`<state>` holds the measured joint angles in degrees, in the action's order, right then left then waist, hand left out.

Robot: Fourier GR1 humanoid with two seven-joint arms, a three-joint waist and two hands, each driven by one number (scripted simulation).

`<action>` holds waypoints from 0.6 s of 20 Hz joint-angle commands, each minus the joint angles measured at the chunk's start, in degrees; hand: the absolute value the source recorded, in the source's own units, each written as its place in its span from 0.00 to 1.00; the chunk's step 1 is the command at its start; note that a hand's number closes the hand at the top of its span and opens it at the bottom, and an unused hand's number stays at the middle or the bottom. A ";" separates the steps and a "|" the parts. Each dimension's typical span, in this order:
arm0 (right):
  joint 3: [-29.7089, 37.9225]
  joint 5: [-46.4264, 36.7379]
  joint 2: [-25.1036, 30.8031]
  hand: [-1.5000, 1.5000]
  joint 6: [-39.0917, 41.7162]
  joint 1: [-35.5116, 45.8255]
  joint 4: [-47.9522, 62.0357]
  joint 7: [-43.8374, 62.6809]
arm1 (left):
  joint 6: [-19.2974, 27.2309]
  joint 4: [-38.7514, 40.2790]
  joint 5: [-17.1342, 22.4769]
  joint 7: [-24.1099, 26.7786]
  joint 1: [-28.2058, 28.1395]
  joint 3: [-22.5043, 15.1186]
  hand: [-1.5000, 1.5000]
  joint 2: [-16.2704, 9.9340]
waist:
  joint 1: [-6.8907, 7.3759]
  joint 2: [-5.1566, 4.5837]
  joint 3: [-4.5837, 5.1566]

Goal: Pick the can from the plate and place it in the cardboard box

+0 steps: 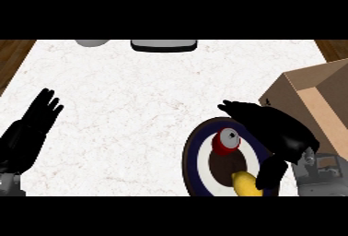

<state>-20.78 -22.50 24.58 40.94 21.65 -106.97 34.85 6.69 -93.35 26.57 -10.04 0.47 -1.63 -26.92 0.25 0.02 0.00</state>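
I take the plate [197, 152] as my landmark: a round plate with a dark navy rim, a white ring inside that and a dark brown centre, sitting on the white speckled counter [149, 106] toward its right side. The can [226, 141] stands on the plate, in the upper part of the brown centre. It is red, and I see it nearly from above, so its grey metal lid with a small dark tab fills most of what shows; a band of the red side is visible below the lid. Just below the can on the plate lies a yellow fruit [245, 184], partly covered. My right robot hand [272, 126] hangs over the plate's right half, fingers spread and bent only slightly, their tips roughly straight above the can; the thumb [268, 175] reaches down over the yellow fruit. I cannot see it closed on anything, and the can sits free beside it. The box [319, 99], brown cardboard with its top open, is just right of the plate. My left robot hand [34, 122] rests open, fingers up, far left of the plate.
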 commanded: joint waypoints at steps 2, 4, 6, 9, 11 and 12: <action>1.74 -3.24 -3.57 0.00 2.23 0.80 1.24 -2.42 | -2.33 2.89 -2.99 1.36 0.34 1.06 0.50 3.50 | -0.12 -0.01 0.01; 0.36 -7.63 -4.45 0.00 -1.31 2.13 5.95 -6.85 | -2.71 -2.67 -2.33 -0.60 -3.67 2.56 0.50 1.64 | 0.27 -0.01 -0.01; 0.19 -8.44 -3.97 0.00 -0.74 -3.14 -0.95 -6.60 | -3.84 -1.79 -2.15 -1.27 -2.37 4.30 0.50 2.00 | -0.12 0.04 -0.01; -2.70 -12.34 -5.06 0.00 -1.72 -5.25 -1.23 -7.71 | -6.52 2.71 -3.29 2.28 -2.24 4.34 0.50 3.81 | -0.18 0.01 0.01; 0.68 -12.27 -2.38 0.00 1.52 -4.68 -0.63 -9.14 | -3.74 -1.87 -4.37 -2.70 -1.08 4.26 0.50 4.18 | -0.14 0.03 -0.01; -1.42 -15.16 -3.78 0.00 -0.36 -3.59 1.42 -9.87 | -3.83 3.97 -5.79 -1.00 3.60 3.65 0.50 5.51 | -0.27 -0.04 0.00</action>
<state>-21.42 -33.35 20.55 41.04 18.78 -106.67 27.56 3.62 -92.79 22.28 -11.15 0.98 1.50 -22.83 0.09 0.03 0.00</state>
